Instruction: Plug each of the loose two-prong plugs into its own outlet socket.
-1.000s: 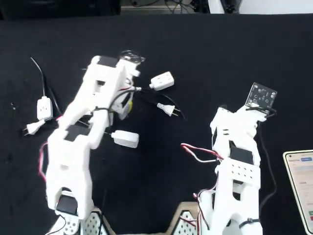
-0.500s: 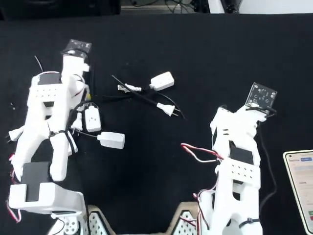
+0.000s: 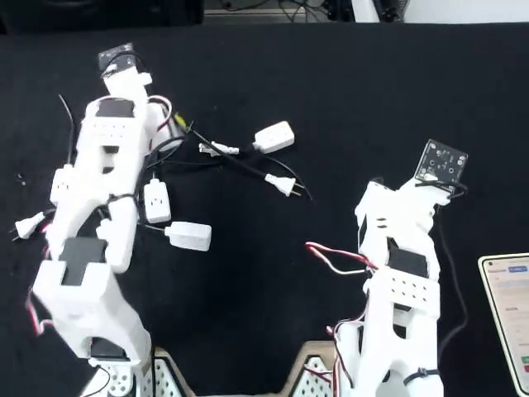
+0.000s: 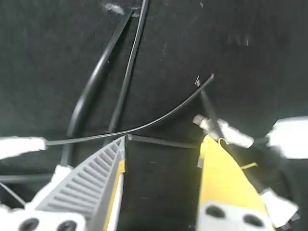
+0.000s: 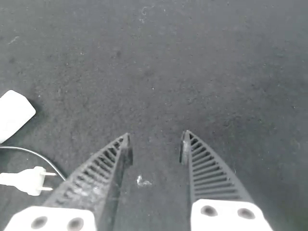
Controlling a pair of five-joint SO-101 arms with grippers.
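Approach seems in hand: left jaws hang spread over cables (image 4: pixel 120 72), just beside a plug (image 4: pixel 223 133) lying on the surface (image 3: pixel 372 83); next they should straddle and pinch it. Right jaws spread, empty, well apart.

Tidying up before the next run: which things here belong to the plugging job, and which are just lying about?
Job: middle plug, left-edge plug, far socket, middle socket, near socket.
Lying about: phone.
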